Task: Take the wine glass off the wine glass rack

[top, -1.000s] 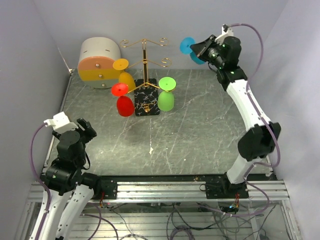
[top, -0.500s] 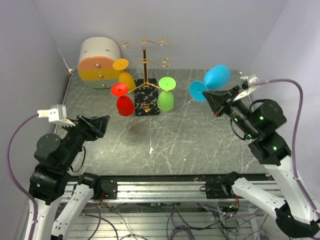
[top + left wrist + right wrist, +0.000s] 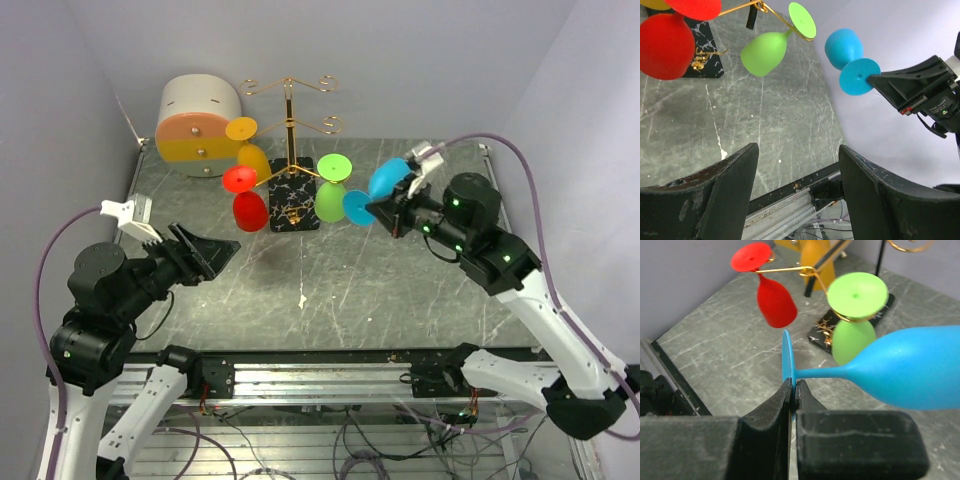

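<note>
The gold wine glass rack point(image 3: 288, 130) stands on its black marble base point(image 3: 294, 206) at the back of the table. A red glass point(image 3: 248, 206), a yellow glass point(image 3: 252, 158) and a green glass point(image 3: 332, 197) hang from its arms. My right gripper point(image 3: 385, 212) is shut on the foot of a blue wine glass point(image 3: 386, 181), held in the air right of the rack, its bowl pointing back right. The right wrist view shows the jaws pinching the blue foot point(image 3: 787, 365). My left gripper point(image 3: 218, 254) is open and empty over the near left table; the blue glass point(image 3: 844, 47) shows ahead of it.
A round white-and-orange drawer box point(image 3: 197, 125) sits at the back left corner, beside the rack. Grey walls close in the left, back and right. The aluminium rail point(image 3: 330, 380) with the arm bases runs along the near edge.
My right arm has swung down and left from the back right corner, carrying the blue glass toward the rack's right side. My left arm has lifted and its gripper now points toward the table's middle.
</note>
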You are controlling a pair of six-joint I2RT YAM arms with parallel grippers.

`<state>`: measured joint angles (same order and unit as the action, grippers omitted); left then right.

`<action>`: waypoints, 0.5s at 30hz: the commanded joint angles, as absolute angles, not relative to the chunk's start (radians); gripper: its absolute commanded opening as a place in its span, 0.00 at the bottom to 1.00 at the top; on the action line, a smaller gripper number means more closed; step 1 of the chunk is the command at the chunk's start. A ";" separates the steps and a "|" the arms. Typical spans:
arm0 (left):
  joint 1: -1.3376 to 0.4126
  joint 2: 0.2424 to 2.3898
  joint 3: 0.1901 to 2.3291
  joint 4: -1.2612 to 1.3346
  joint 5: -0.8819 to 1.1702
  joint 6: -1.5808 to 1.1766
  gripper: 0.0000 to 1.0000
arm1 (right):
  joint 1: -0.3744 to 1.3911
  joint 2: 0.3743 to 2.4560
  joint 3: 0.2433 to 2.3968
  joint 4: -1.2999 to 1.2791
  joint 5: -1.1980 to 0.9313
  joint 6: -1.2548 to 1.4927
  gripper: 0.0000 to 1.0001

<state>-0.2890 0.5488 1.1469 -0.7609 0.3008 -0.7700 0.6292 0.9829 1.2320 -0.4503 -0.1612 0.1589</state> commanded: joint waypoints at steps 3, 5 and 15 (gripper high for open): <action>-0.295 0.527 1.165 -0.837 0.310 -0.825 0.76 | 0.922 1.098 1.371 -0.444 0.100 0.069 0.00; -0.295 0.517 1.161 -0.838 0.301 -0.834 0.76 | 1.075 1.142 1.410 -0.452 0.338 0.022 0.00; -0.294 0.490 1.139 -0.833 0.340 -0.926 0.76 | 1.509 1.232 1.200 -0.065 0.943 -0.430 0.00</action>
<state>-0.2890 0.5091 1.1492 -0.8463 0.2924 -0.8551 1.4269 1.2472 1.3193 -0.3134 0.6758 -0.1665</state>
